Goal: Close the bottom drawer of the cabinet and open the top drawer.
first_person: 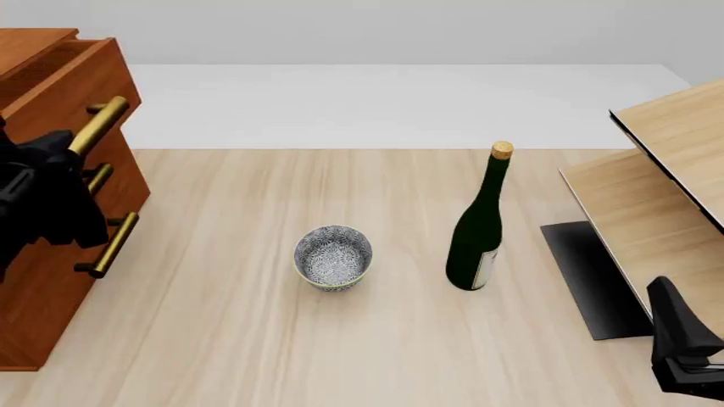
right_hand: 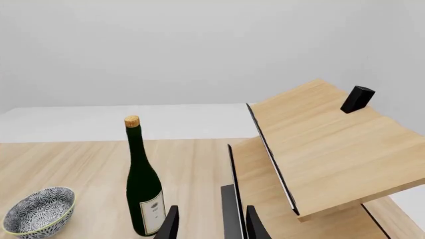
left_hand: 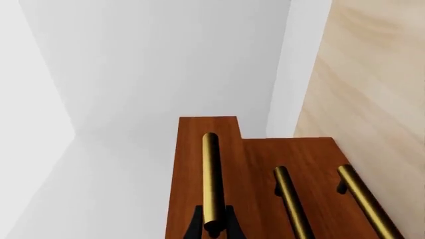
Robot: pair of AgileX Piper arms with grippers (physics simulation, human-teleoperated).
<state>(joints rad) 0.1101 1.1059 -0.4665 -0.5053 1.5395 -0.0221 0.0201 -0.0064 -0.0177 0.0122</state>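
The reddish-brown cabinet [first_person: 46, 322] stands at the table's left edge. Its top drawer [first_person: 108, 80] juts out from the front, with its inside showing from above. My left gripper [left_hand: 214, 226] is shut on that drawer's brass handle [left_hand: 211, 174], a black finger on each side of the bar. The bottom drawer [first_person: 80, 297] lies flush with the middle drawer, and its handle [left_hand: 369, 199] is free. Far from the cabinet, my right gripper [right_hand: 212, 226] hangs open and empty low at the right, in front of the pale shelf.
A dark green wine bottle [first_person: 477, 229] stands upright right of centre. A patterned bowl [first_person: 332, 257] sits in the middle. A pale wooden shelf unit [first_person: 667, 170] on a black base [first_person: 588, 275] fills the right side, with a small black block [right_hand: 357, 98] on top.
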